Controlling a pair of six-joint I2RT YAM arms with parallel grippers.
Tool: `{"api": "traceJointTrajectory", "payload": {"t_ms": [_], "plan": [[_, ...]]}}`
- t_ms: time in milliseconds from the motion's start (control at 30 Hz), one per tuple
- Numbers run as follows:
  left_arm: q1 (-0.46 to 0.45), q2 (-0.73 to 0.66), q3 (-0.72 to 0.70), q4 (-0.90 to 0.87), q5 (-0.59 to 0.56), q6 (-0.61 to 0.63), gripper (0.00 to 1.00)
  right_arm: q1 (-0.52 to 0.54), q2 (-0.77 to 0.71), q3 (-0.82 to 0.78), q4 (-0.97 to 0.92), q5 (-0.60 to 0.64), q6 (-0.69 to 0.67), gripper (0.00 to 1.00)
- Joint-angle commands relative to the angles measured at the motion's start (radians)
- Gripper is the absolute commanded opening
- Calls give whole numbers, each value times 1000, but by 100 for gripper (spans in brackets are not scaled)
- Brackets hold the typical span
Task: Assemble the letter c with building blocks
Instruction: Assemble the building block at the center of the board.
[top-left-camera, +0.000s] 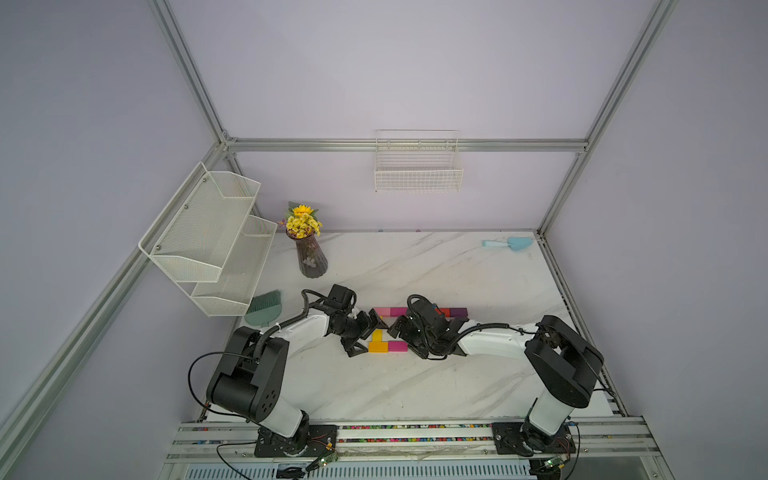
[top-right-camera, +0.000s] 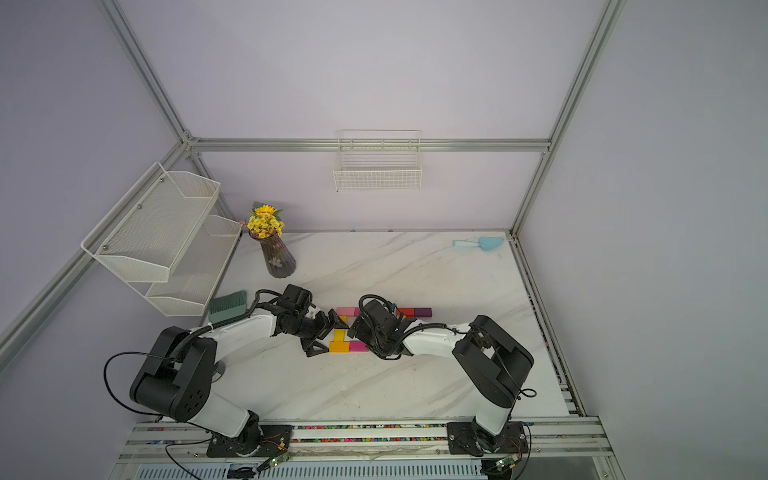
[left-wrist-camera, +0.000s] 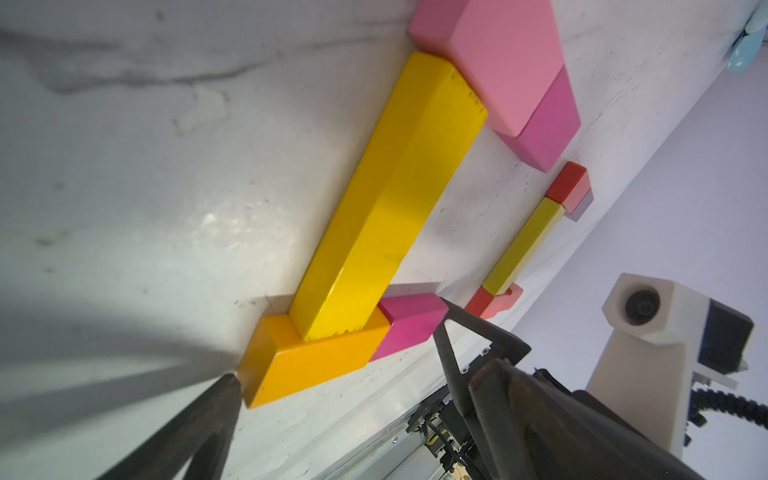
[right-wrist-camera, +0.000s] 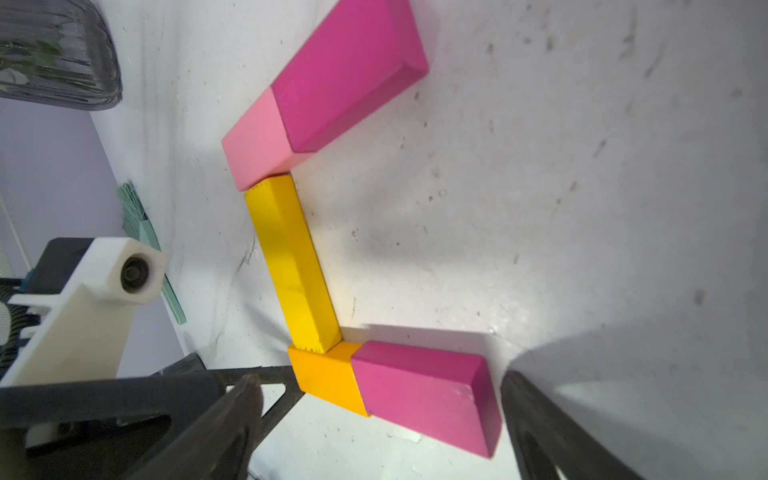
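The C of building blocks (right-wrist-camera: 291, 266), laid flat on the counter (right-wrist-camera: 582, 166), is flanked by the left end effector (left-wrist-camera: 338, 340) and right end effector (right-wrist-camera: 380, 384), both spread apart and empty; its nearer row could be knocked askew by a careless withdrawal.

A smooth, glossy paint finish is seen on the long yellow block (left-wrist-camera: 386, 199), chipped darkly along its end edges. The same gloss is carried by the orange block (left-wrist-camera: 316, 365) touching one end; a softer satin sheen is shown by the light pink block (left-wrist-camera: 503, 62) at the other. The table (right-wrist-camera: 540, 208) under it is marble-patterned, scuffed and speckled. Matt black plastic is seen on the fingers (left-wrist-camera: 216, 411) of the left tool (left-wrist-camera: 357, 370).
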Motion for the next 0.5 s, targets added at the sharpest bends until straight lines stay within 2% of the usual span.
{"api": "traceJointTrajectory", "payload": {"t_ms": [0, 467], "plan": [[-13, 1, 5, 17, 7, -17, 100, -6, -8, -10, 2, -1, 0, 92], [-20, 0, 3, 20, 1, -23, 100, -16, -49, -27, -2, 10, 6, 92]]}}
